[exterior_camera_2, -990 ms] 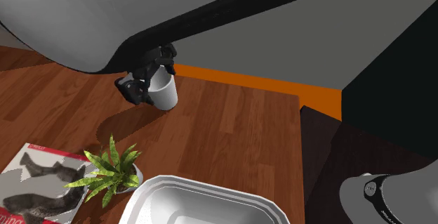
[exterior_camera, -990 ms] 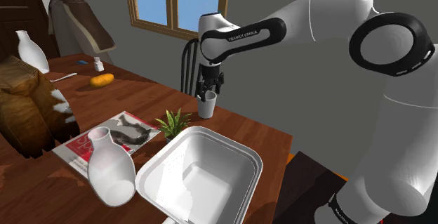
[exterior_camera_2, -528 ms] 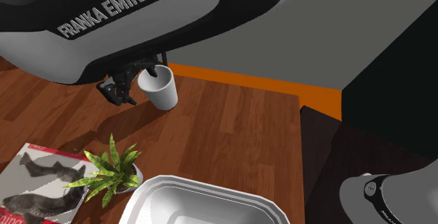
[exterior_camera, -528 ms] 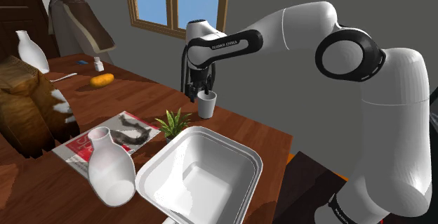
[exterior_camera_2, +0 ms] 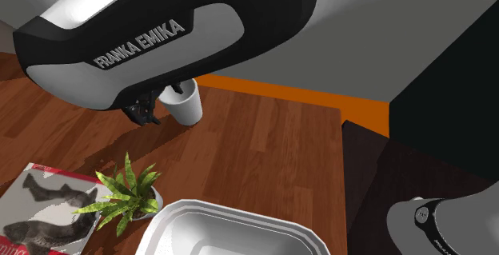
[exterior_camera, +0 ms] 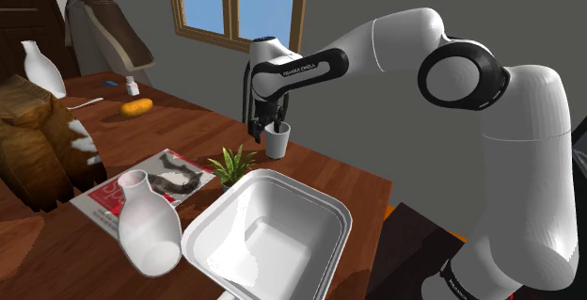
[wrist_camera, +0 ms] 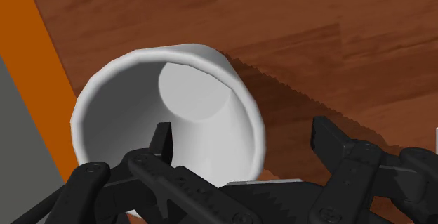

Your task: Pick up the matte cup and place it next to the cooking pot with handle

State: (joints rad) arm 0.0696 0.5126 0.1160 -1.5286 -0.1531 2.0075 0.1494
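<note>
The black claw [exterior_camera: 265, 131] has slid sideways over the plain white cup [exterior_camera: 277, 141]. Its fingers stand apart, straddling its wall

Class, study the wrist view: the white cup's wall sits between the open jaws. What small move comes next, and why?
Probably close the jaws. They stand open astride the wall of the white cup, one finger apparently inside the rim, the other outside and apart from it. The cup rests upright on the wooden table, not yet held, so it needs clamping before any lift.
</note>
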